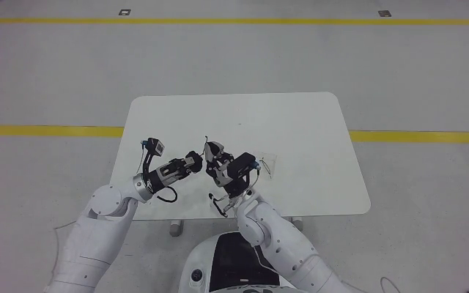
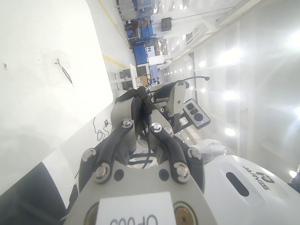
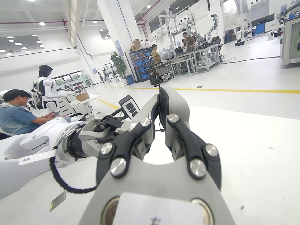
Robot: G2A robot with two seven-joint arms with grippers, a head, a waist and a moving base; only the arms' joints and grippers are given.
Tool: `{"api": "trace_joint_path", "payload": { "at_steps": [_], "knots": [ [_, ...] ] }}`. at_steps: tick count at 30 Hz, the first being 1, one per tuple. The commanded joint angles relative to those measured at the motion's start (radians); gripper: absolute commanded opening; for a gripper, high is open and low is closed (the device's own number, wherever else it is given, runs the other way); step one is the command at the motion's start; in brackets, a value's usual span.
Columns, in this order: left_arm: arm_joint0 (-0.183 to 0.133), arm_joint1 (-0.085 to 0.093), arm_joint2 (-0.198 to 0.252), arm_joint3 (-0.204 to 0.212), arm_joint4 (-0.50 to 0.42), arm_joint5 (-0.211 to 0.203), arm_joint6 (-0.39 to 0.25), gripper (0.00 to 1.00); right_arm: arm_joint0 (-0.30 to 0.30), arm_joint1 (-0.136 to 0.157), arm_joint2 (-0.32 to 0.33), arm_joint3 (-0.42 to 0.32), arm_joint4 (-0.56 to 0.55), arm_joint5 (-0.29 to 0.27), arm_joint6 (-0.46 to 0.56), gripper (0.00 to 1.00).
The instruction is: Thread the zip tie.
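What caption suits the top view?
Left end effector and right end effector grip thin black zip tie above white table.

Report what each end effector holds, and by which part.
Right end effector: a black zip tie, pinched mid-strap between its pads. Left end effector: shut on a thin black strand, probably that tie; the part cannot be told.
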Motion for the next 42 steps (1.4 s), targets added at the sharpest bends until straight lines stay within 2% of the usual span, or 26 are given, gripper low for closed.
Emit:
{"api": "trace_joint_path", "payload": {
  "at_steps": [1, 16, 42],
  "knots": [
    [0.0, 0.0, 0.0, 0.0, 0.0, 0.0, 0.0, 0.0, 0.001, -0.001, -0.001, 0.002, 0.001, 0.001, -0.001, 0.0],
    [0.0, 0.0, 0.0, 0.0, 0.0, 0.0, 0.0, 0.0, 0.008, -0.006, 0.0, 0.02, -0.002, 0.019, -0.013, 0.0],
    [0.0, 0.0, 0.0, 0.0, 0.0, 0.0, 0.0, 0.0, -0.003, -0.007, 0.007, 0.024, -0.003, 0.015, 0.009, 0.0]
  ]
}}
